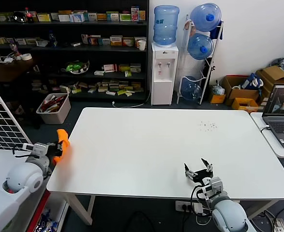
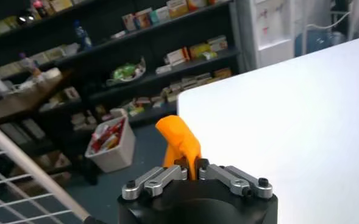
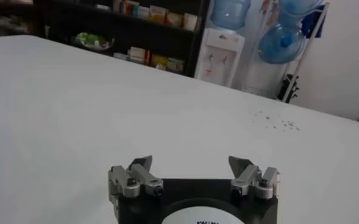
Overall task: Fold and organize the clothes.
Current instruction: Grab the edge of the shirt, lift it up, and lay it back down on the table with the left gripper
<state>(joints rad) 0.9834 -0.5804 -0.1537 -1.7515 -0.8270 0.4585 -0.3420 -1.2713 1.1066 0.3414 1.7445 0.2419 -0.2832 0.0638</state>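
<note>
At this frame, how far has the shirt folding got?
Barely started. Nothing is folded: the white table carries no laid-out garment. In hand: the left gripper, beside the table's left edge, has its jaws shut on a bunched piece of the bright orange soft-fabric T-shirt. The right gripper waits, jaws open, over the near edge. Left: bringing the shirt onto the table, spreading and folding.

Left hand [image 1: 58, 149] grips orange shirt [image 1: 63, 145]; right hand [image 1: 199, 170] open.

Left end effector [image 1: 59, 150] pinched closed low at far left; right end effector [image 1: 198, 171] spread wide, near front.
</note>
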